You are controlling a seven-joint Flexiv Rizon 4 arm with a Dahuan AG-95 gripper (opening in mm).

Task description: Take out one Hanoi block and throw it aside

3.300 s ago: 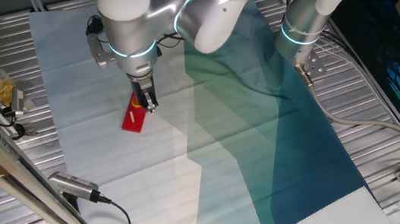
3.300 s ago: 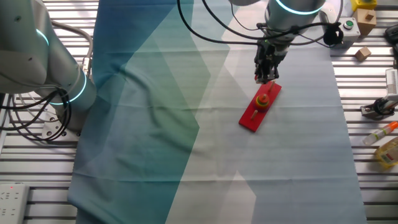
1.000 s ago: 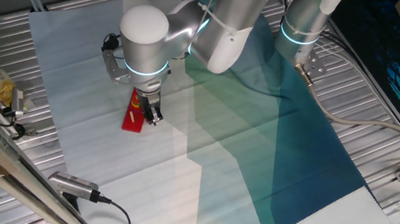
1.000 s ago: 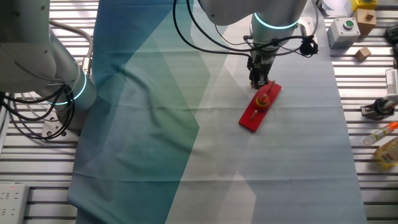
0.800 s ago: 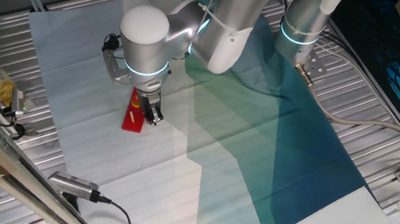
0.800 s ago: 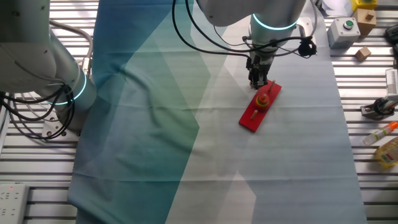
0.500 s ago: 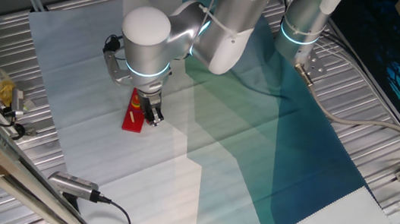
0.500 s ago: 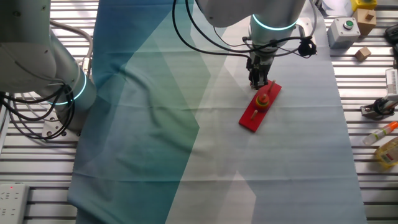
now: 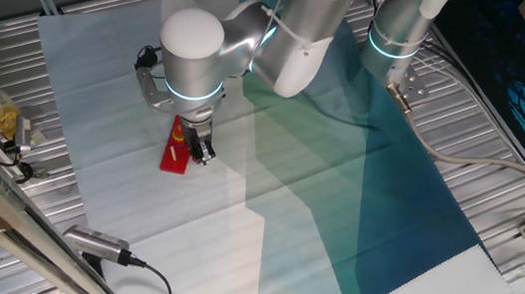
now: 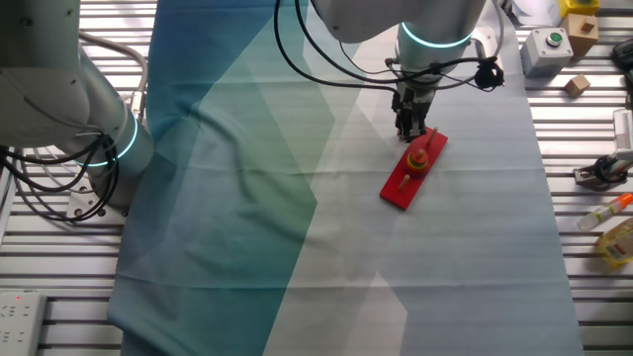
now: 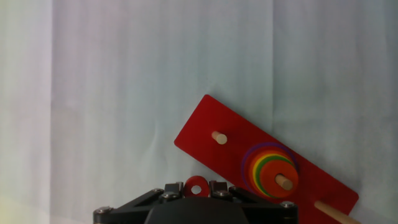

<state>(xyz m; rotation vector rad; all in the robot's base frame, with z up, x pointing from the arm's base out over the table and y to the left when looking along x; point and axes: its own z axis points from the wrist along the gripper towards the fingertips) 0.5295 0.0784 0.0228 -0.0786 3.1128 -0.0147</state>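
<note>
In the hand view a tiny round red Hanoi block (image 11: 196, 185) with a centre hole sits between my two fingertips, just off the long edge of the red base board (image 11: 249, 140). My gripper (image 11: 196, 186) is shut on it. The board carries a bare peg (image 11: 217, 137) and a stack of coloured rings (image 11: 270, 171) on another peg. In one fixed view my gripper (image 9: 202, 150) hangs low beside the board (image 9: 176, 159). In the other fixed view it (image 10: 413, 131) is at the board's far end, by the ring stack (image 10: 419, 158).
The board lies on a white-to-teal cloth (image 10: 297, 198) over a slatted metal table. A second arm (image 10: 89, 109) stands at the left. A button box (image 10: 547, 44), wooden blocks (image 10: 577, 84) and bottles (image 10: 618, 237) lie along the right edge.
Since about three seconds ago my gripper has come down beside the board. Over the last second nothing has visibly moved.
</note>
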